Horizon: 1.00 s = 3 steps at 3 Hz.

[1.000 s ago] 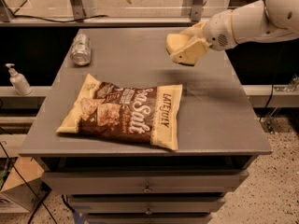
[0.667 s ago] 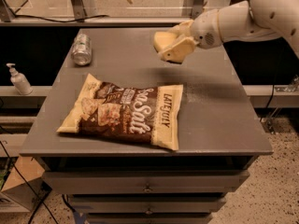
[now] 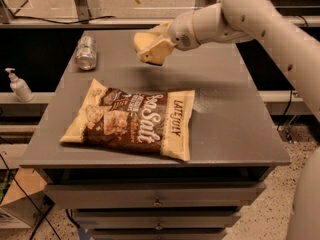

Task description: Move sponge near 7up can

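Observation:
My gripper [image 3: 156, 44] is shut on the pale yellow sponge [image 3: 149, 46] and holds it in the air above the back middle of the grey table [image 3: 235, 119]. The silvery 7up can [image 3: 86, 52] lies on its side at the table's back left corner, to the left of the sponge and apart from it. The white arm reaches in from the upper right.
A brown-and-cream chip bag [image 3: 132, 119] lies flat across the table's front middle. A white pump bottle [image 3: 19, 85] stands on a lower shelf to the left of the table. Drawers sit under the table's front edge.
The gripper has carried the sponge leftward across the back of the table, closer to the can. The can and chip bag have not moved.

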Each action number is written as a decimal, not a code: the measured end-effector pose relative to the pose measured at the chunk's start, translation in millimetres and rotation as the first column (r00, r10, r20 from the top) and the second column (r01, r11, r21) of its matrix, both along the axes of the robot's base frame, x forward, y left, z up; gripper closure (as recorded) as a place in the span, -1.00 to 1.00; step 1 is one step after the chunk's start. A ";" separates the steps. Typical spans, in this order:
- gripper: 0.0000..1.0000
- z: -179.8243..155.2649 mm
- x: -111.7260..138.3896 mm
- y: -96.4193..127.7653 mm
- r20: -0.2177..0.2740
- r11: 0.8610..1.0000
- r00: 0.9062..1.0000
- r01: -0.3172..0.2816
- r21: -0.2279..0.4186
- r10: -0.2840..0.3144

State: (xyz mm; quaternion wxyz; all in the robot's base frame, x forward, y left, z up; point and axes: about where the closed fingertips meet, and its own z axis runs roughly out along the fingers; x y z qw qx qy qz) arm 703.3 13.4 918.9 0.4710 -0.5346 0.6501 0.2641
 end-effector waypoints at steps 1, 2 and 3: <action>1.00 -11.4 3.4 46.1 -0.013 0.998 0.999 0.046 0.033 -0.046; 1.00 -27.4 12.2 87.2 -0.030 0.995 0.996 0.083 0.057 -0.081; 0.67 -44.9 27.3 116.1 -0.057 0.990 0.992 0.119 0.073 -0.115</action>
